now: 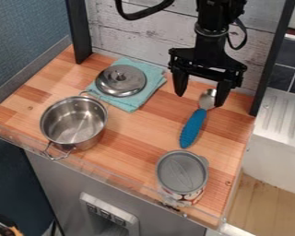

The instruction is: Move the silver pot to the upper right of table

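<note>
The black gripper (200, 94) hangs over the back right part of the wooden table, its two fingers spread wide apart and nothing between them. The silver pot (73, 123) stands upright and without its lid at the left of the table, near the front edge, with one wire handle toward the front and one toward the back. The gripper is well to the right of the pot and farther back. The table's upper right corner (241, 102) lies to the right of the gripper.
A silver lid (120, 80) lies on a teal cloth (136, 102) behind the pot. Below the gripper is a spoon with a blue handle (193, 128). A can with a grey lid (182, 172) stands at the front right. Black posts flank the table's back corners.
</note>
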